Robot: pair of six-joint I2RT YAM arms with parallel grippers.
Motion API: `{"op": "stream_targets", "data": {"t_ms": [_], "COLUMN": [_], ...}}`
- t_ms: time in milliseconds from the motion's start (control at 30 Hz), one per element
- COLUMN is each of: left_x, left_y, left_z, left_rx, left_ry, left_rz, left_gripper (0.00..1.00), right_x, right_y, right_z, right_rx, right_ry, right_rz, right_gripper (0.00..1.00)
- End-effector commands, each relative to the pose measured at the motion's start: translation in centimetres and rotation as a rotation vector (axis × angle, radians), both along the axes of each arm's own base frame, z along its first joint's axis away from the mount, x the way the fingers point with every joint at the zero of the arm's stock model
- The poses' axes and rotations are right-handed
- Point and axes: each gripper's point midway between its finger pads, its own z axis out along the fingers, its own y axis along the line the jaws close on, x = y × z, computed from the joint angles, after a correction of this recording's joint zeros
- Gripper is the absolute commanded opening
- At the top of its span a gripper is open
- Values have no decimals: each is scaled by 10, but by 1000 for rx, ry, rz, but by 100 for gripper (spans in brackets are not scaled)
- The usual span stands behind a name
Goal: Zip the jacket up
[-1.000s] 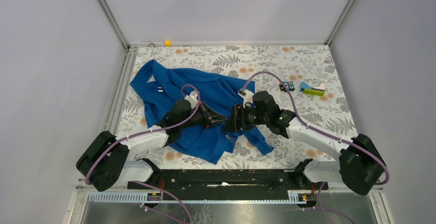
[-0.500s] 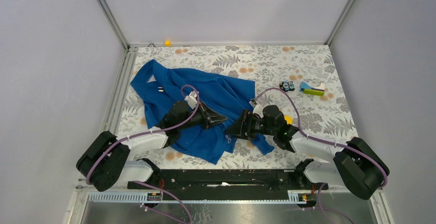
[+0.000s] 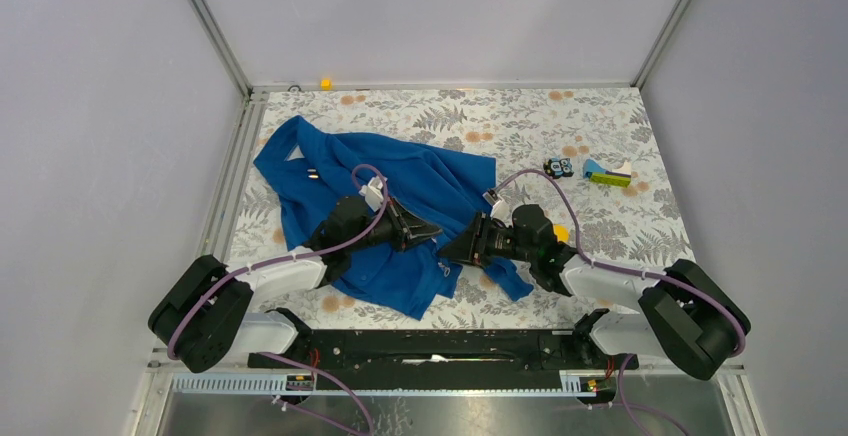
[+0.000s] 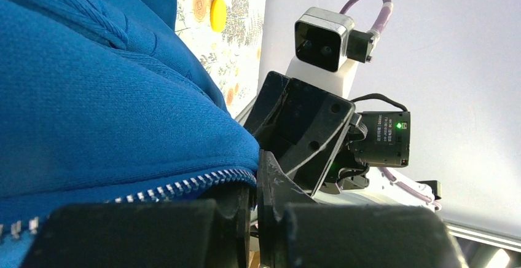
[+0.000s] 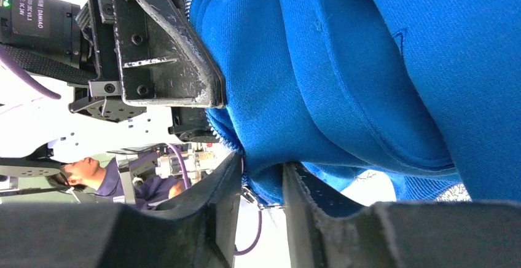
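The royal-blue jacket point(image 3: 380, 201) lies crumpled on the left half of the floral table. My left gripper point(image 3: 428, 229) lies low over its front, shut on the zipper edge. In the left wrist view point(image 4: 255, 185) silvery zipper teeth point(image 4: 178, 187) run into the jaws. My right gripper point(image 3: 452, 250) faces it from the right, almost touching it. In the right wrist view point(image 5: 261, 185) its jaws are closing on a fold of blue fabric with a small silvery pull point(image 5: 253, 197) between them. The left gripper's finger point(image 5: 166, 53) shows just above that fold.
A yellow disc point(image 3: 561, 233) lies behind the right arm and also shows in the left wrist view point(image 4: 217, 13). A small black and blue item point(image 3: 558, 167) and a blue and yellow-green item point(image 3: 608, 177) lie at the back right. A small yellow piece point(image 3: 325, 83) sits on the back rail.
My right arm turned its gripper and is closing it; the gripper still sits at the jacket's lower right edge. The left arm stayed put.
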Motion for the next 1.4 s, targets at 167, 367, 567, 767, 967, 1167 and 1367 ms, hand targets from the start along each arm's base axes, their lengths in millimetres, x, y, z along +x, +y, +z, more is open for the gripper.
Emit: {"op": "stream_targets", "data": {"t_ms": [167, 367, 567, 767, 967, 1167, 1367], "left_x": [-7, -6, -11, -28, -46, -30, -13], "left_y": [-4, -3, 14, 24, 7, -11, -25], "left_z": [30, 27, 30, 18, -7, -28, -35], "left_rx": [-51, 44, 156, 206, 210, 180, 141], "left_ry": [-131, -195, -302, -295, -97, 135, 320], "left_rz": [-60, -90, -78, -119, -129, -32, 73], "left_gripper": [0, 12, 52, 69, 61, 47, 50], "right_x": [9, 11, 25, 41, 71, 87, 92], "right_y": [4, -2, -24, -38, -54, -61, -68], "right_z": [20, 20, 28, 32, 27, 26, 23], "right_rx": [48, 25, 47, 56, 4, -48, -63], "right_ry": [-69, -82, -63, -34, -60, -97, -114], "right_rz": [-4, -3, -16, -4, -47, -46, -55], "right_gripper": [16, 0, 0, 0, 0, 0, 0]}}
